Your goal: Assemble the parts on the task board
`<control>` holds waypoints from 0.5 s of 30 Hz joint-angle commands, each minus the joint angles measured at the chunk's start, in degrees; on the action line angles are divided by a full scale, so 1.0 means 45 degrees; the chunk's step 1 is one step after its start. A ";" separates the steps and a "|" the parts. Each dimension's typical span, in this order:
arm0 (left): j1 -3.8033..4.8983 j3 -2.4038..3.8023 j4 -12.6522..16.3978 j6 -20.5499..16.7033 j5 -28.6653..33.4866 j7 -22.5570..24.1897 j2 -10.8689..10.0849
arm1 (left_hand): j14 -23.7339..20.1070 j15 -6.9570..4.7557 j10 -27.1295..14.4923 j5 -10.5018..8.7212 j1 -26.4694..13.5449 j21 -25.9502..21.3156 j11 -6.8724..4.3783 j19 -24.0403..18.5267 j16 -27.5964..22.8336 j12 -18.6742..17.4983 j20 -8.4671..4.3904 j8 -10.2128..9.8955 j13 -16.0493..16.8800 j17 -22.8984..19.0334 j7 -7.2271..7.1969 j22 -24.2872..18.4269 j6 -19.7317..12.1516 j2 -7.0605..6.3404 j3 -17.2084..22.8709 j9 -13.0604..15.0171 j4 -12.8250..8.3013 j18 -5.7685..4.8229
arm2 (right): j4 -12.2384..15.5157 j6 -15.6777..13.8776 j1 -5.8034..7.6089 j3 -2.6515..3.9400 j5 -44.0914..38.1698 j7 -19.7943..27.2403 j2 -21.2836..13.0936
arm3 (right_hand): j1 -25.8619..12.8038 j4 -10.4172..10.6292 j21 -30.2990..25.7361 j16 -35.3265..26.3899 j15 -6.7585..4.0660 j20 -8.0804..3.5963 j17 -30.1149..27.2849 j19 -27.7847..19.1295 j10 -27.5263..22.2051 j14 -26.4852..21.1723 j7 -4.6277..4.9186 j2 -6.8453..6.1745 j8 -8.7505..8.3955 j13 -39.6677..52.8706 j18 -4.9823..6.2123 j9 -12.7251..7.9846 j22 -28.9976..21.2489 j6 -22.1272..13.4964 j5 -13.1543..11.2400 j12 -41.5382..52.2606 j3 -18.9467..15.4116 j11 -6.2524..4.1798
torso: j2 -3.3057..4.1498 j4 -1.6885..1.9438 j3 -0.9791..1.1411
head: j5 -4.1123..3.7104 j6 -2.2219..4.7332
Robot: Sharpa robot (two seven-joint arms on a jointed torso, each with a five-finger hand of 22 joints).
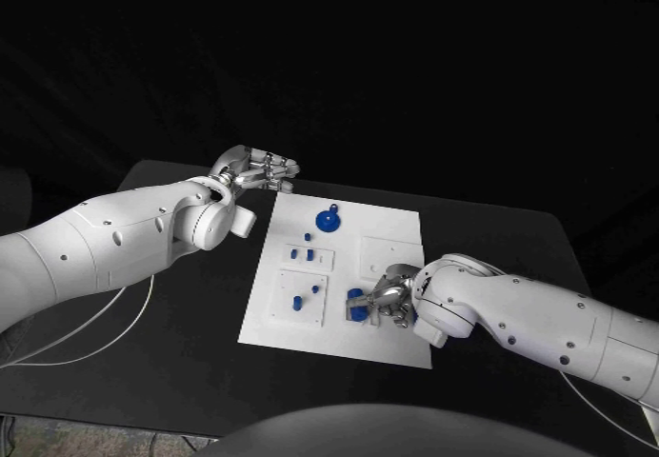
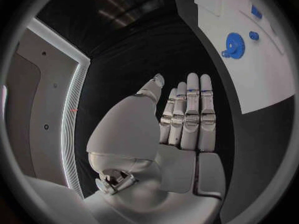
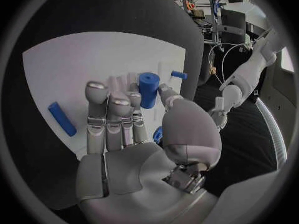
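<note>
Parts lie scattered on the task board (image 1: 385, 228), the white plate in the middle of the black table (image 1: 179, 314). My right hand (image 1: 389, 297) sits over the near edge of the board, and there it pinches a blue cylinder (image 3: 148, 88) between thumb and fingertips (image 3: 138, 100), the other fingers lying straight and close together beside it. A blue bar (image 3: 62, 118) lies flat on the board just beside that hand, not touching it. A blue gear (image 1: 329, 220) rests toward the board's far edge, with a small blue peg (image 1: 332, 207) just beyond it. My left hand (image 1: 261, 170) hovers off the board's far left corner, above the table; its fingers (image 2: 192, 112) are stretched flat and side by side, holding nothing.
</note>
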 commanded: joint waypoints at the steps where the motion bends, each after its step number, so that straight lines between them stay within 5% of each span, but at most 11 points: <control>1: 0.0003 0.0009 0.0020 0.0174 -0.0050 0.0061 0.0020 | -0.0118 0.0006 -0.0067 -0.0072 -0.0012 -0.0034 -0.0019 0.0007 -0.0038 -0.0068 0.0047 -0.0055 -0.0001 0.0011 -0.0011 -0.0011 -0.0058 0.0082 -0.0099 0.0004 0.0004 -0.0184 | 0.0020 0.0191 -0.0038 -0.0026 -0.0126 -0.0453 -0.0003 | 0.0120 0.0226 -0.0049 -0.0086 -0.0003 -0.0031 0.0034 0.0601 -0.0016 0.0037 0.0033 -0.0036 -0.0056 -0.0005 -0.0151 -0.0016 0.0023 -0.0043 -0.0026 -0.0090 -0.0095 0.0035 | -0.0001 -0.0001 0.0003 | 0.0009 -0.0021; 15: 0.0004 0.0009 0.0043 0.0174 -0.0057 0.0046 -0.0032 | -0.0126 0.0008 -0.0066 -0.0074 0.0007 -0.0024 -0.0018 0.0013 -0.0037 -0.0067 0.0049 -0.0052 -0.0001 0.0010 -0.0003 -0.0104 -0.0080 0.0090 -0.0109 0.0004 0.0005 -0.0184 | 0.0372 -0.0105 -0.0042 -0.0024 -0.0175 -0.0404 -0.0219 | 0.0249 0.1138 0.0002 -0.0134 -0.0013 -0.0040 0.0160 0.0616 0.0030 0.0074 0.0010 -0.0213 -0.0057 0.0026 -0.0156 -0.0021 0.0076 -0.0015 -0.0023 -0.0116 -0.0667 0.0020 | 0.0006 0.0001 0.0010 | 0.0021 -0.0014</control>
